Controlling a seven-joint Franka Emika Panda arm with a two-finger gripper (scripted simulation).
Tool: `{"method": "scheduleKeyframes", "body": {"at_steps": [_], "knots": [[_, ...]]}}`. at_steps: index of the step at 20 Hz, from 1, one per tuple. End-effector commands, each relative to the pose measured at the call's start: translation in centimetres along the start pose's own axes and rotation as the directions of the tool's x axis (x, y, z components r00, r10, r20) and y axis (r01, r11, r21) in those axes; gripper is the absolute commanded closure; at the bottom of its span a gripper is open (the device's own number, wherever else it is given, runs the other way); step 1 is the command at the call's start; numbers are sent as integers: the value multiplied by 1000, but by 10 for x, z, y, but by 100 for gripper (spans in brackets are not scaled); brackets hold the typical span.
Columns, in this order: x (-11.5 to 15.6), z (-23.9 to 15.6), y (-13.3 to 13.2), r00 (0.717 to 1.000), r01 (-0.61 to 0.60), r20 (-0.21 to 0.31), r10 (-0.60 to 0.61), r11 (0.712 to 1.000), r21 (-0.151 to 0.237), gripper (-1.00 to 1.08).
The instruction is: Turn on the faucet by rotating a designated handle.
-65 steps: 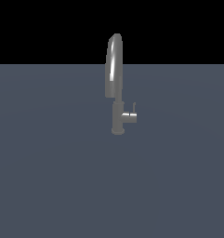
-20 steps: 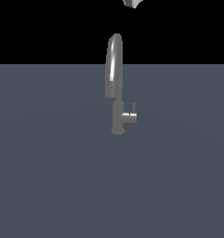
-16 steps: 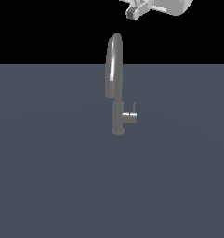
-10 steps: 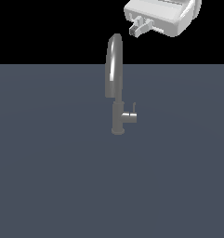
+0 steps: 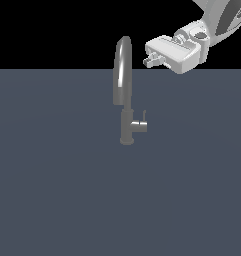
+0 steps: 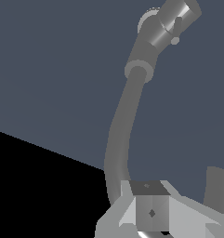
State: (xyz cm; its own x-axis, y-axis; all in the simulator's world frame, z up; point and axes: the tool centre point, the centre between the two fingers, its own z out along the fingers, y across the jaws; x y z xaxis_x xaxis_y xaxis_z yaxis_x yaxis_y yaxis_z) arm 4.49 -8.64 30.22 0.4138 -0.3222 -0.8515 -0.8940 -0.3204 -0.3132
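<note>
One faucet (image 5: 124, 85) stands upright on the slate-grey tabletop (image 5: 52, 200), its handle (image 5: 140, 125) jutting from the base column toward the exterior view's right. The gripper (image 5: 150, 61) hangs high beside the spout's arch, apart from it, holding nothing; how far open, I cannot tell.
</note>
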Motion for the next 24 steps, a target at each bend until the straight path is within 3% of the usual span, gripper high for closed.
{"method": "scheduleKeyframes", "body": {"at_steps": [1, 7, 12, 18, 24], "knots": [[23, 3, 0, 997, -57, 52, 54, 997, 54, 108], [79, 15, 4, 966, -209, 191, 176, 962, 173, 108], [117, 29, 10, 924, -321, 293, 246, 916, 242, 108], [147, 45, 17, 877, -414, 380, 294, 864, 287, 108], [160, 54, 20, 854, -453, 418, 311, 838, 303, 108]]}}
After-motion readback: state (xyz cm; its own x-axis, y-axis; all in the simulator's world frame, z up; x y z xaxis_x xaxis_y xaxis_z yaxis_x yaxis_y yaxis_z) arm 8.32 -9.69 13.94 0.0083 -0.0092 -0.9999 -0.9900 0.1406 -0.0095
